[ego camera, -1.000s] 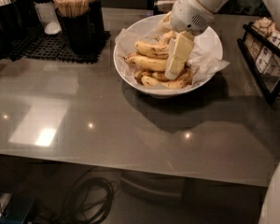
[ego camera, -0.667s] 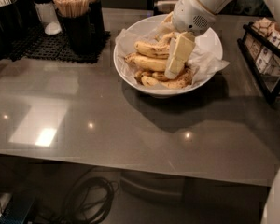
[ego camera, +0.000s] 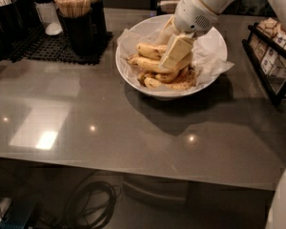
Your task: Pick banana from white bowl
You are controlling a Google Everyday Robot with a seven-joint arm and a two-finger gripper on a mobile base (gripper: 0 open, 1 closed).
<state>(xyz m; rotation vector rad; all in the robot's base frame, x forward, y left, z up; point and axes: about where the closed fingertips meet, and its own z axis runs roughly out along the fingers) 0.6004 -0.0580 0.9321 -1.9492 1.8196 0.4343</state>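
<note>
The white bowl (ego camera: 131, 75), lined with crinkled white paper, stands at the back middle of the grey table. It holds several yellow bananas. A long slim banana (ego camera: 144, 64) lies across the middle of the pile, with brown-mottled ones (ego camera: 178, 85) below it. My gripper (ego camera: 174, 55) reaches down from the white arm at the upper right. It sits in the bowl, right over the middle of the long banana and touching the pile. It hides part of that banana.
A black holder of wooden stir sticks (ego camera: 77, 6) stands on a black mat (ego camera: 35, 49) at the back left. A black rack of packets (ego camera: 272, 56) is at the right edge. Cables (ego camera: 93, 199) lie on the floor under the table's front edge.
My gripper has shifted slightly left within the bowl and now sits more tilted. The bowl has not moved.
</note>
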